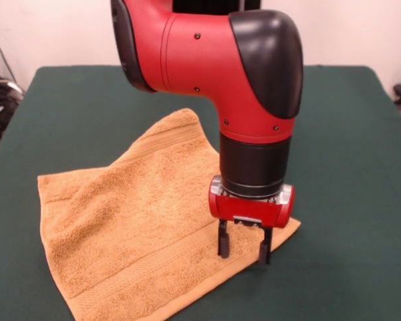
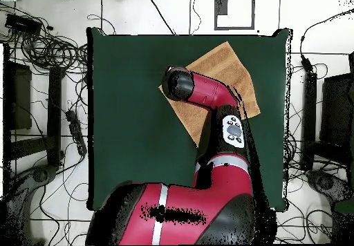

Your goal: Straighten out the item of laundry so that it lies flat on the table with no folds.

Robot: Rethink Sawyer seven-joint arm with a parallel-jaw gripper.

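The claw [image 1: 244, 252] stands spread apart over the right corner of the orange-tan towel [image 1: 140, 227], tips at the cloth, gripping nothing. The towel lies skewed on the green surface [image 1: 347, 160], its far edge rucked.

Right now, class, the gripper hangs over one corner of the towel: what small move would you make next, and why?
Probably lower the open gripper onto the towel corner beneath it and close. Its fingers straddle that corner near the cloth, while the far part of the towel looks folded over along a diagonal crease on the table, so it is not yet flat; pinning or gripping a corner would let it be pulled straight.
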